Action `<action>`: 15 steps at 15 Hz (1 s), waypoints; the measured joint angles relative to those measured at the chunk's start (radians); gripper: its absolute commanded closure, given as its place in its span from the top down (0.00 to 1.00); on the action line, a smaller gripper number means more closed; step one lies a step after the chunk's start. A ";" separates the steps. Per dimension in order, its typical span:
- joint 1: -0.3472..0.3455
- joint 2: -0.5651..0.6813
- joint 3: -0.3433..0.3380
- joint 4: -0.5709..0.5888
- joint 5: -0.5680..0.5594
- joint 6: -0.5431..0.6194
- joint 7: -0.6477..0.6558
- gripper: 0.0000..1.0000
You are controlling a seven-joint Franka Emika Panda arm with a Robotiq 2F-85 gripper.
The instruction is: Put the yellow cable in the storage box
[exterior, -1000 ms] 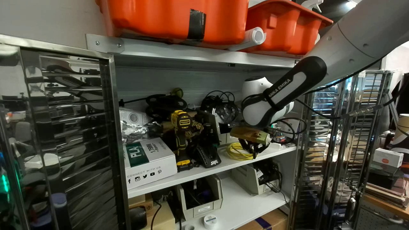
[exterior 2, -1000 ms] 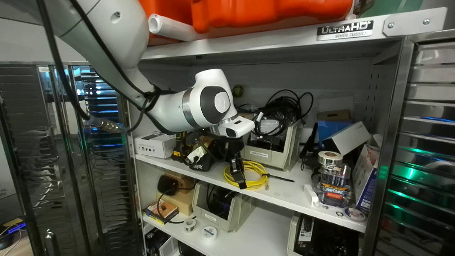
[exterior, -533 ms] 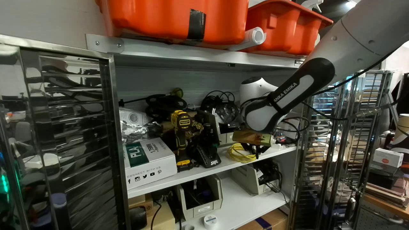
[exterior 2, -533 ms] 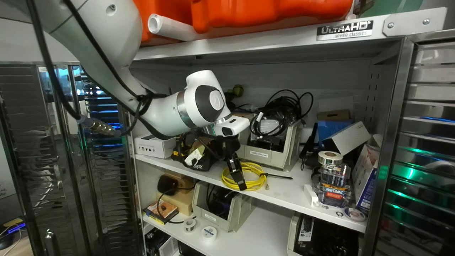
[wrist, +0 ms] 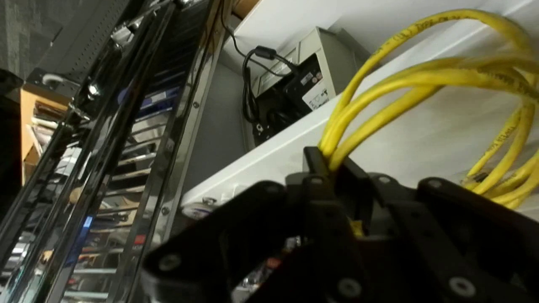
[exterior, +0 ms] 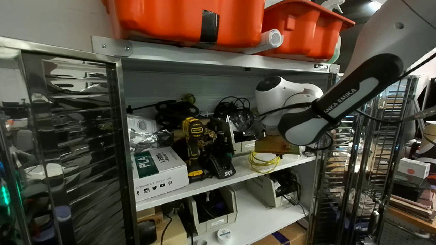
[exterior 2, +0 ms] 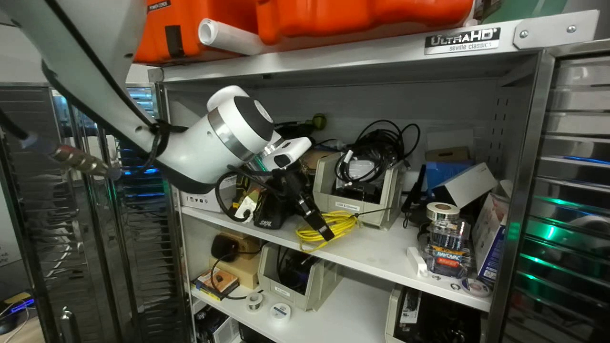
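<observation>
Grasp: the end effector (wrist: 332,165) clamps the yellow cable (wrist: 442,77) by one edge, presumably to lift the whole coil | Position: cable over the worktop (exterior 2: 381,250), contact unclear, in front of the labelled bin (exterior 2: 329,200), probably the storage box | Change: coil, flat earlier, now tilts, loops drooping.

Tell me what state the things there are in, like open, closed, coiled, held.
Yellow cable: loosely coiled, not boxed yet
End effector: closed on some of its strands
USB & Ethernet bin: open, with black cables in it
Drill: standing upright
PLA box: closed
Cabinet doors: swung open
</observation>
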 measured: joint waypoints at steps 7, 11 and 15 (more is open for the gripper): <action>-0.022 -0.089 0.056 -0.069 -0.433 0.054 0.311 0.07; -0.047 -0.119 0.092 -0.075 -0.631 0.085 0.502 0.06; -0.075 -0.126 0.106 -0.063 -0.801 0.103 0.695 0.06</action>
